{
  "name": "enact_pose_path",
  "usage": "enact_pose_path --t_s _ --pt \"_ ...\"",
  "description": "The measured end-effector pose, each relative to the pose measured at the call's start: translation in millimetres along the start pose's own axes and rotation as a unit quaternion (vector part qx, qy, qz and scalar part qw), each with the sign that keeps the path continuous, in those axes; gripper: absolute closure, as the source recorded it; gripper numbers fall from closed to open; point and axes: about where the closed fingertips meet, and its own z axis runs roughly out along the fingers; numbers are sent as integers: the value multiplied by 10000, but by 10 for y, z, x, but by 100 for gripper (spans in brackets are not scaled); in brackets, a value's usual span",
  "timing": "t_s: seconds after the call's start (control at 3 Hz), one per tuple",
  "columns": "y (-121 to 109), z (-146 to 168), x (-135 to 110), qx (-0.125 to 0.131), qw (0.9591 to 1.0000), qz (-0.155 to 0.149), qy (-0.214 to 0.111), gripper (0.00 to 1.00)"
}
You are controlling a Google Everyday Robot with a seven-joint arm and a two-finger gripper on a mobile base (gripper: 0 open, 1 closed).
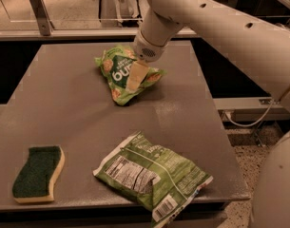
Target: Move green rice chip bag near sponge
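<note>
The green rice chip bag (117, 75) is crinkled, bright green, with white lettering, and sits bunched up at the back middle of the grey table (63, 108). My gripper (136, 77) comes down from the white arm onto the bag's right half. One pale finger lies across the bag's front and the other is hidden behind it, so the bag is between them, not yet pinched. The sponge (37, 173), dark green over pale yellow foam, lies at the front left corner, far from the bag and gripper.
A larger olive-green bag (151, 175) with a white nutrition label lies at the front right, overhanging the table's front edge. My white arm (239, 27) spans the upper right. A rail and a metal post (39, 11) stand behind the table.
</note>
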Motion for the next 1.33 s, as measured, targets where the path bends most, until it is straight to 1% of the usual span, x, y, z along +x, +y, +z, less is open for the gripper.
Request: enact_pose_path --t_s 0.33,0.67,1.0,1.33 --pt "0 26 -63 -322 9992 -124 -185 43" --pt "88 -71 -207 -564 9967 -489 -319 65" --pt "187 -243 -355 -734 9921 -834 -578 89" --pt "247 -474 -444 -847 9863 -1024 -977 100"
